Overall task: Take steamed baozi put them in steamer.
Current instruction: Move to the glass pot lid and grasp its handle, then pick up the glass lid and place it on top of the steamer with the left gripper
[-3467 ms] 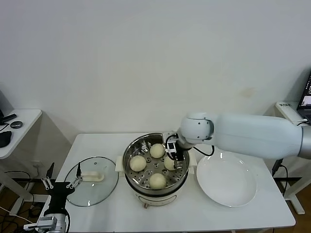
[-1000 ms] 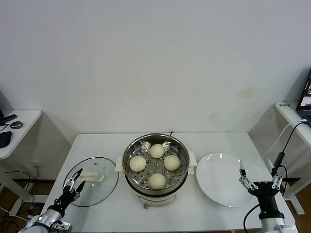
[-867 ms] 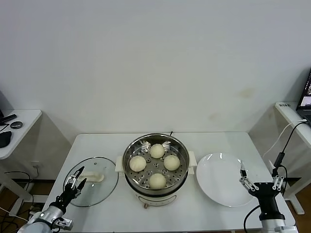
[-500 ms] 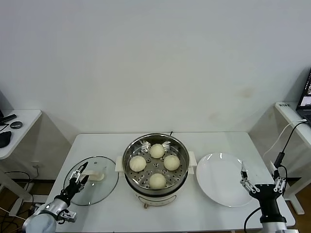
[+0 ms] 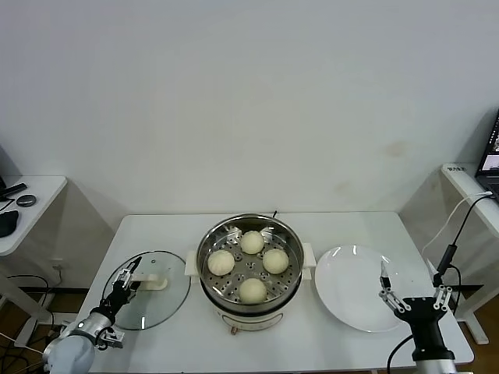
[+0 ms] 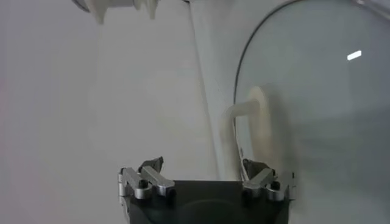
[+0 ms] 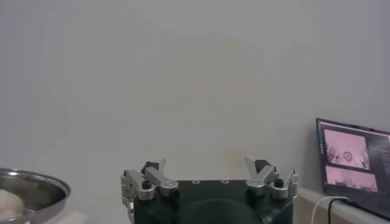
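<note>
Here the steamer (image 5: 249,269), a shiny steel pot on a cream-white base, stands mid-desk near the front edge. On its perforated floor lie the 4 steamed baozi (image 5: 252,266), smooth, round and pale cream-yellow. The left gripper (image 5: 127,276), fingers spread wide, hovers over the glass lid (image 5: 150,301) toward the front-left corner. The right gripper (image 5: 413,294), also wide open, hangs by the white plate (image 5: 360,287) near the front-right corner.

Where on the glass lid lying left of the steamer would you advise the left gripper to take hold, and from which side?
I would grip the glass lid by its cream handle, coming nearly level from the front-left. The lid lies flat on the table with the handle raised on top, the only graspable part. The open left gripper already hovers beside it.
</note>
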